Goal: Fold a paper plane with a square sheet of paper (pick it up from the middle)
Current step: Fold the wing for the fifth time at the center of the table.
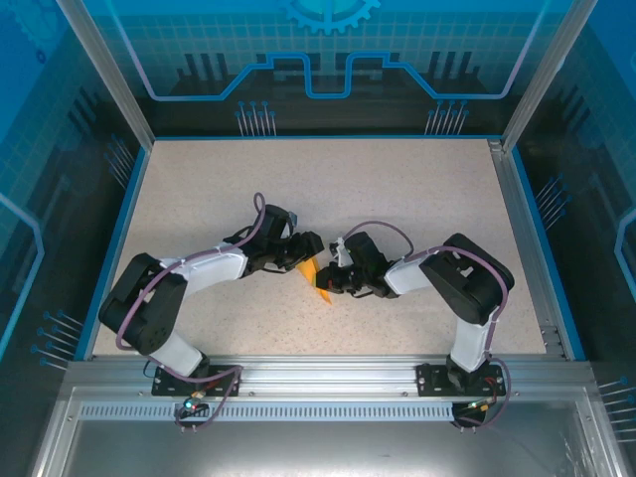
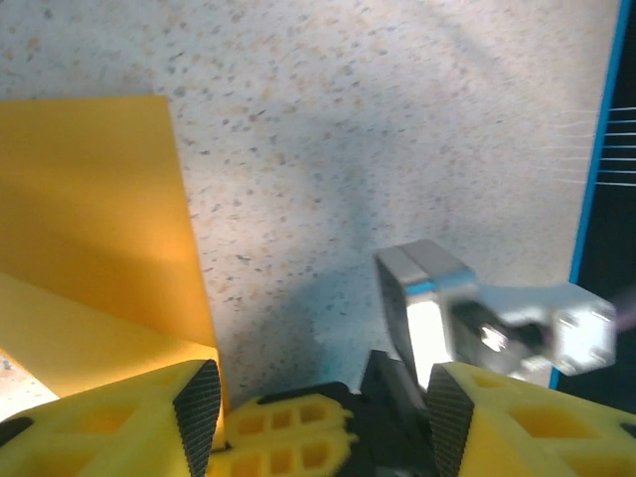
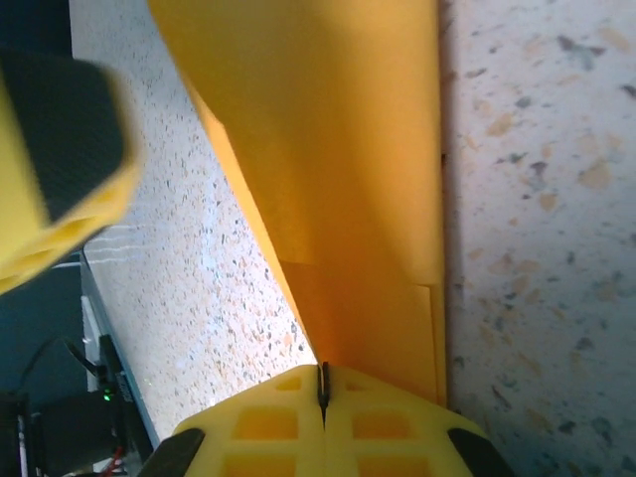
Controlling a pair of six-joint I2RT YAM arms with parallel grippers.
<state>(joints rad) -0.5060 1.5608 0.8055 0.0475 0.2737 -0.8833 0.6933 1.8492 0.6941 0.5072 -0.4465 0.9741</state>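
Observation:
The square sheet of paper [image 1: 311, 272], orange-yellow and folded into creased layers, stands between the two arms at mid-table. My right gripper [image 3: 322, 383] is shut on it. The paper [image 3: 338, 149] runs up out of the closed seam between the fingers, and one folded edge rests on the table. My left gripper [image 2: 318, 397] is open just across from it [image 1: 303, 248]. The paper [image 2: 89, 229] lies beside its left pad [image 2: 199, 402], not between the pads. The right gripper's yellow fingers [image 2: 288, 432] sit low between the left jaws.
The speckled tabletop [image 1: 397, 189] is ringed by a blue rim and aluminium frame posts [image 1: 104, 70]. A left finger [image 3: 60, 149] hangs close to the paper in the right wrist view. The right arm's metal wrist bracket [image 2: 467, 313] is near the left gripper's right pad.

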